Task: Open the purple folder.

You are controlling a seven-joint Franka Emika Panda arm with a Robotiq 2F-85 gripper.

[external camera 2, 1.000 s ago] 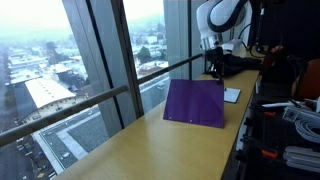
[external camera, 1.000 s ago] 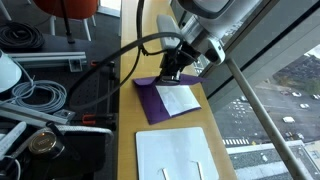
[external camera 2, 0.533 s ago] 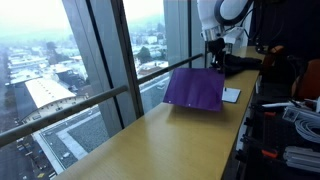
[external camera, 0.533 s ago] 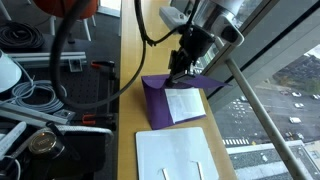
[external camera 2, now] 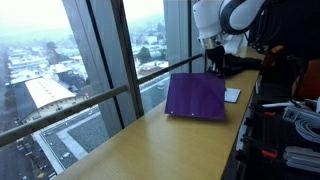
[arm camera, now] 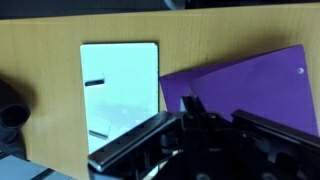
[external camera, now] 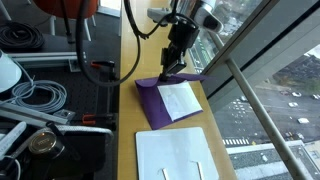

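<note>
Partly open purple folder (external camera 2: 196, 97), gripper (external camera: 169, 71) pinching cover

No legible text, labels, brands or numbers in any view. Two short dark marks on the white sheet (arm camera: 120, 100), left of the purple folder (arm camera: 250, 85): blurred, unreadable.

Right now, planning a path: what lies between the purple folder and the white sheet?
Only bare wooden tabletop separates the purple folder and white sheet, in an exterior view.
</note>
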